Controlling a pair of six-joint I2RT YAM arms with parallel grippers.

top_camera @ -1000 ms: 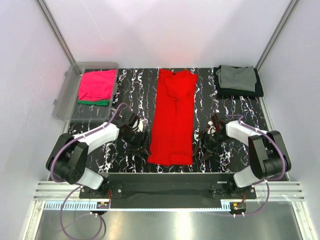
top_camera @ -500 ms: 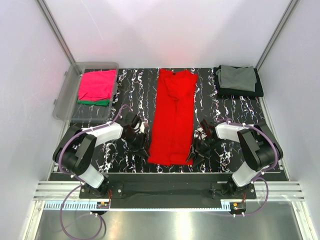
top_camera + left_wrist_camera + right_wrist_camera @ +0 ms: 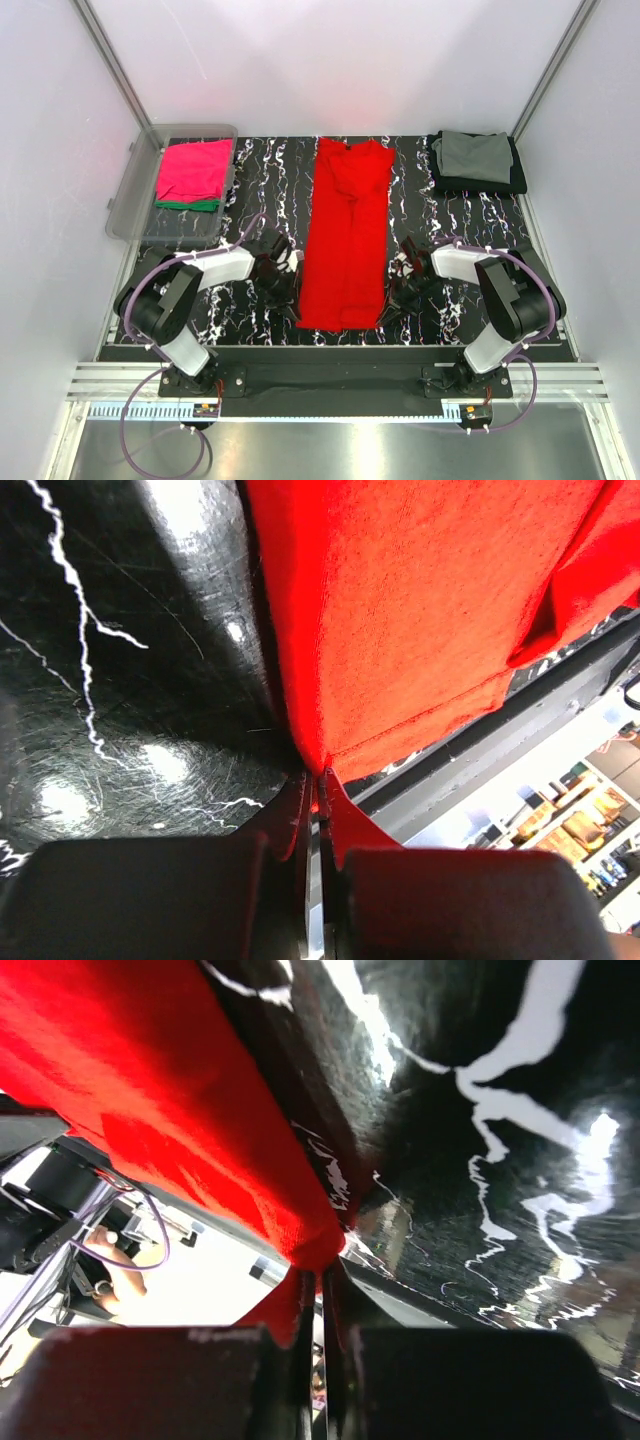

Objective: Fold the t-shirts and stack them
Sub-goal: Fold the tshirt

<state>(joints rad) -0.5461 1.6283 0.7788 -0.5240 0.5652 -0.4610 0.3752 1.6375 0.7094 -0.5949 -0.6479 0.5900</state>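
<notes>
The red t-shirt (image 3: 345,235) lies flat down the middle of the black, white-veined counter (image 3: 270,180). It is folded into a long narrow strip, with its collar at the far end and its hem near the arms' bases. The cloth is plain bright red with a fine, slightly fuzzy weave and a stitched hem.

The left gripper (image 3: 290,298) is closed on the near left corner of this shirt. In the left wrist view the hem corner runs down into the pinch between the two dark fingers. The right gripper (image 3: 388,305) is closed on the near right corner, where a fold of red cloth is squeezed between its fingers.

At the far left a clear plastic bin (image 3: 135,200) holds a folded magenta-pink t-shirt (image 3: 193,168) lying on top of a green t-shirt (image 3: 187,205), of which only the near edge shows. At the far right corner of the counter a folded grey t-shirt (image 3: 472,155) rests on a black t-shirt (image 3: 515,180).
</notes>
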